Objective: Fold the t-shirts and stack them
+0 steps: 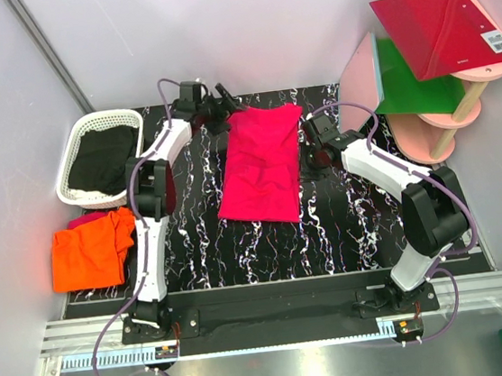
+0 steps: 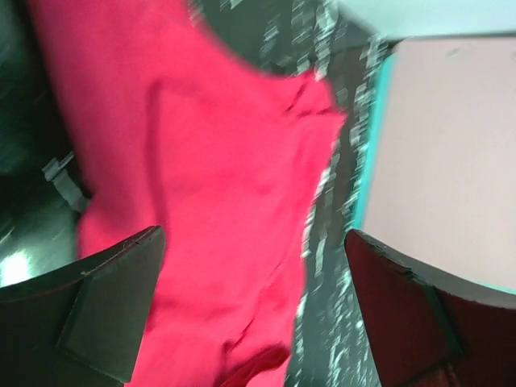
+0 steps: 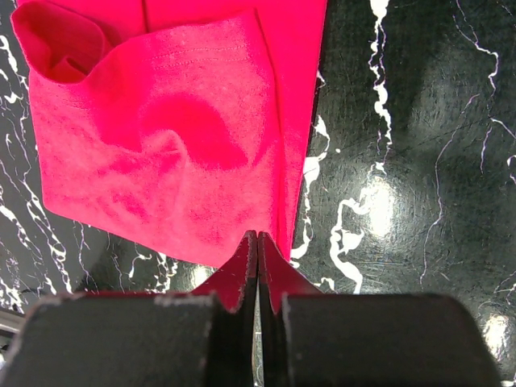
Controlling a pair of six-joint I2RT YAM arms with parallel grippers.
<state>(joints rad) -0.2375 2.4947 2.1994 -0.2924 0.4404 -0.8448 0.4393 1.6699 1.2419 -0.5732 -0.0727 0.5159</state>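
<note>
A hot pink t-shirt (image 1: 262,164) lies flat in the middle of the black marbled table, folded into a long strip. It also shows in the left wrist view (image 2: 210,161) and the right wrist view (image 3: 161,145). A bright orange t-shirt (image 1: 86,252) lies folded at the table's left edge. My left gripper (image 1: 226,100) hovers at the pink shirt's far left corner, open and empty (image 2: 254,298). My right gripper (image 1: 309,161) is at the shirt's right edge; its jaws are shut (image 3: 257,238), tips at the cloth's hem, with no cloth visibly pinched.
A white basket (image 1: 72,145) holding dark cloth stands at the far left. A pink stand with a red panel (image 1: 442,30) and a green panel (image 1: 411,79) stands at the far right; its pale side (image 2: 443,161) shows in the left wrist view.
</note>
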